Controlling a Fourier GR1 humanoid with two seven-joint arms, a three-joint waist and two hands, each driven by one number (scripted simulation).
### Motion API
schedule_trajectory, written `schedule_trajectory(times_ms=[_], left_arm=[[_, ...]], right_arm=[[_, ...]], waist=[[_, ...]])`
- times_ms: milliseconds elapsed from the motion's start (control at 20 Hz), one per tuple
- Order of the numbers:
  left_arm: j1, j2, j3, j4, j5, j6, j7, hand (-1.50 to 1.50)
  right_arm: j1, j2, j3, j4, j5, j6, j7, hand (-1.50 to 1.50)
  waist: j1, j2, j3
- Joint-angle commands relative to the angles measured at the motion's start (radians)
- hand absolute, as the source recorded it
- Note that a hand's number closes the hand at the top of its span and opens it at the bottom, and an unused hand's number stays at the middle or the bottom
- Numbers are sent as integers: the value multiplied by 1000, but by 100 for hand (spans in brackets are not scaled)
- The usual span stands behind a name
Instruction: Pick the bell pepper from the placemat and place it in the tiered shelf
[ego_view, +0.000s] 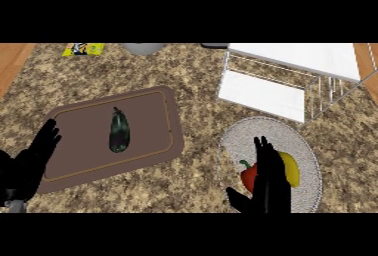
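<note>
pepper: bell pepper (249, 176) lay on the round grey placemat (310, 150), red, partly hidden
neighbour: yellow item (290, 168) just beside it
right hand (267, 182): over the pepper — fingers straight, gripping nothing
left hand (33, 162): open, resting at the brown mat's (151, 107) edge
shelf: tiered shelf (284, 82) beyond the placemat
brown mat: dark eggplant (119, 130)
</note>
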Motion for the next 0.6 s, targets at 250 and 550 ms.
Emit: schedule_trajectory(times_ms=[250,550], left_arm=[[-37,10,13,-12,3,-3,30,0],[26,-1,20,-36,2,-25,6,0]], right_arm=[[-27,5,136,-86,182,664,365,-150],[-157,5,143,-184,109,1001,525,-150]], waist=[[19,11,4],[31,9,7]])
